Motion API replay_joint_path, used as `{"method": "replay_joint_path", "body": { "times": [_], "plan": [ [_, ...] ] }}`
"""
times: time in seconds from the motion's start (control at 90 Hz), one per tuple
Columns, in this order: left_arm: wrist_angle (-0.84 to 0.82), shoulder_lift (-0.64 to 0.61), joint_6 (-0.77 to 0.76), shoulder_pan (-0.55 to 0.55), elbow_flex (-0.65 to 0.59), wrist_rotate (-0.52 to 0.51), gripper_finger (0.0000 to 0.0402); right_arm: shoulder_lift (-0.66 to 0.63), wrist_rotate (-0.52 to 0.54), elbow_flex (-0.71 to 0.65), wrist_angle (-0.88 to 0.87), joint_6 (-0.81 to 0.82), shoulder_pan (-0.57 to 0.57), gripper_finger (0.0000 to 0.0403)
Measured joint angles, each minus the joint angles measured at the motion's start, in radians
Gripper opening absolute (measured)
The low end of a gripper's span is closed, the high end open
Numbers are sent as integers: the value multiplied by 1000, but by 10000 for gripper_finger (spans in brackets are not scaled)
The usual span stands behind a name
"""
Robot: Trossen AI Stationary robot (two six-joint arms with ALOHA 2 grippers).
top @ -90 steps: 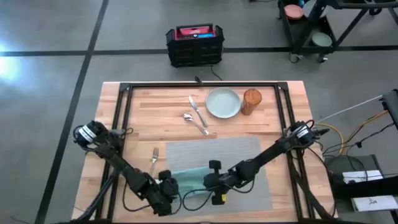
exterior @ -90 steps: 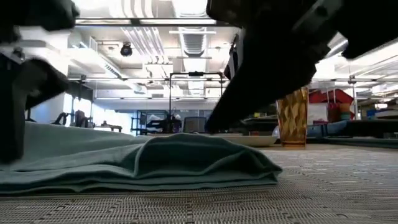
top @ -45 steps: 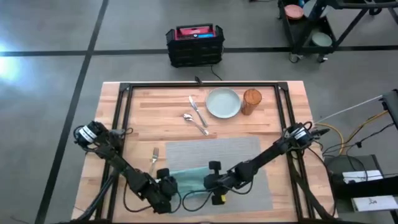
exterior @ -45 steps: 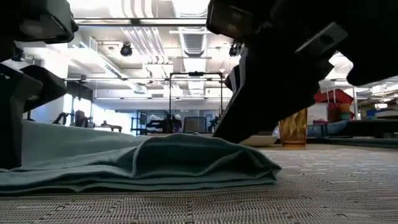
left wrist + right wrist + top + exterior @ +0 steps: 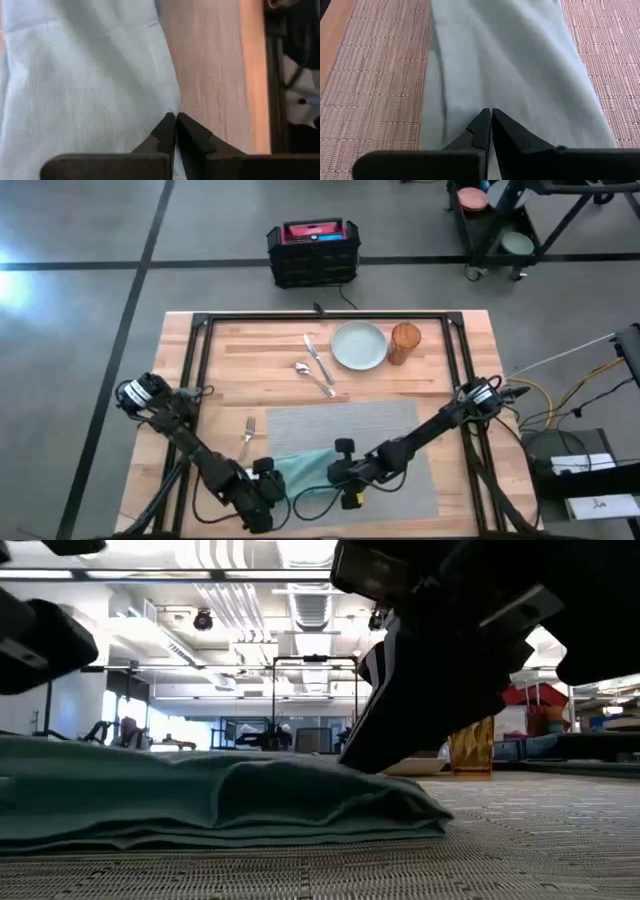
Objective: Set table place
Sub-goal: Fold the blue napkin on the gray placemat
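The teal napkin (image 5: 303, 470) lies on the near left part of the grey placemat (image 5: 385, 435), which lies flat on the wooden table (image 5: 260, 350). My left gripper (image 5: 266, 483) is shut above the napkin's left end. My right gripper (image 5: 334, 472) is shut on its right end. The fork (image 5: 247, 437) lies on the wood left of the placemat. Knife (image 5: 318, 360), spoon (image 5: 314, 378), pale plate (image 5: 359, 345) and amber glass (image 5: 404, 343) rest on the wood beyond the placemat. My left gripper has its two shut fingertips over the napkin's side edge (image 5: 169, 102), pointing down at it from above. That end of the napkin (image 5: 90, 775) lies on the placemat; the rest lies flat. One layer or several, I cannot tell. My right gripper has its shut fingertips on the napkin's right end (image 5: 487, 97), slanting down from the table's right. Whether cloth sits between the fingers, I cannot tell. This end (image 5: 400, 805) lies folded in several layers on the placemat.
A black frame (image 5: 330, 320) runs over the table's far and side edges. A black crate (image 5: 313, 252) stands on the floor beyond the table. The placemat's right half (image 5: 410, 470) is bare.
My left gripper has risen above the napkin's left end, which still lies on the placemat, and has drawn slightly toward the table's left near corner. The napkin's right end stays down under my right gripper.
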Motion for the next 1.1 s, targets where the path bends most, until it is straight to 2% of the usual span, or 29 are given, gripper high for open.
{"method": "replay_joint_path", "body": {
  "times": [0.278,0.422,0.567,0.789,0.856,0.989,1.1],
  "plan": [
    [-44,0,-4,-3,-1,7,2,0,0,0,-1,7,0,3],
    [-43,0,-8,-3,-1,7,15,0,0,0,-2,9,0,3],
    [-43,0,-46,-3,-2,13,58,0,0,0,-1,19,0,4],
    [-44,-14,-86,-1,5,109,149,0,0,0,-1,35,0,5],
    [-60,-32,-94,-1,16,109,169,-1,0,0,-1,35,0,5],
    [-113,-61,-106,6,37,98,194,-7,0,0,-3,36,0,5],
    [-158,-79,-92,6,61,38,201,-22,0,0,-3,51,0,6]
  ]
}}
